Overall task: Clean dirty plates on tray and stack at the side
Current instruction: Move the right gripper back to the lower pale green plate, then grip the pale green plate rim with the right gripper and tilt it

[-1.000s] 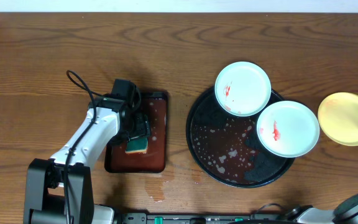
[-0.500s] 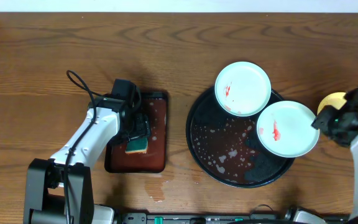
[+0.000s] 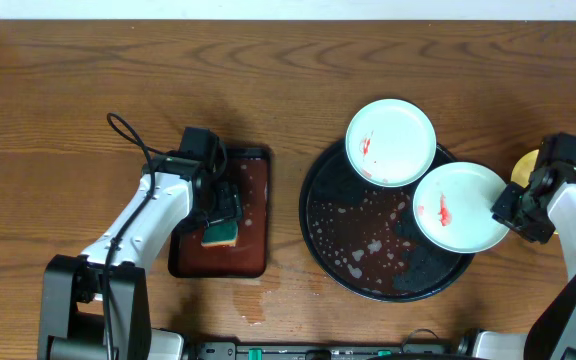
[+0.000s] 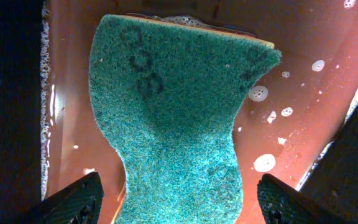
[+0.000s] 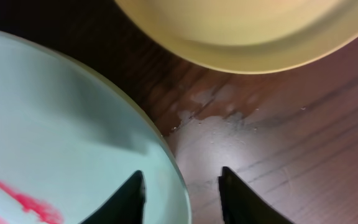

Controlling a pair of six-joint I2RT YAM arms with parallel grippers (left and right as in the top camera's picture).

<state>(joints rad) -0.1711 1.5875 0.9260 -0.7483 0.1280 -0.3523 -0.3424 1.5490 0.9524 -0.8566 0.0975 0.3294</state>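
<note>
Left gripper (image 4: 179, 202): jaws wide apart, one finger on each side of a green sponge (image 4: 179, 124), a gap showing on both sides; nothing gripped.
Sponge place: flat in the wet red-brown tray (image 3: 250, 255), at 9 o'clock from the black tray (image 3: 368, 255).
Right gripper (image 5: 182, 196): jaws parted astride the rim of one white plate (image 5: 55, 124), one finger above the plate and one above the table; not clamped.
That plate: red-smeared, overhanging the black tray's rim at 3 o'clock.
Second white plate (image 3: 390, 142): red-smeared, on the rim at 12 o'clock.
Yellow plate (image 5: 241, 31): on the bare tabletop (image 3: 68, 100), past 3 o'clock, just beside the straddled plate.
</note>
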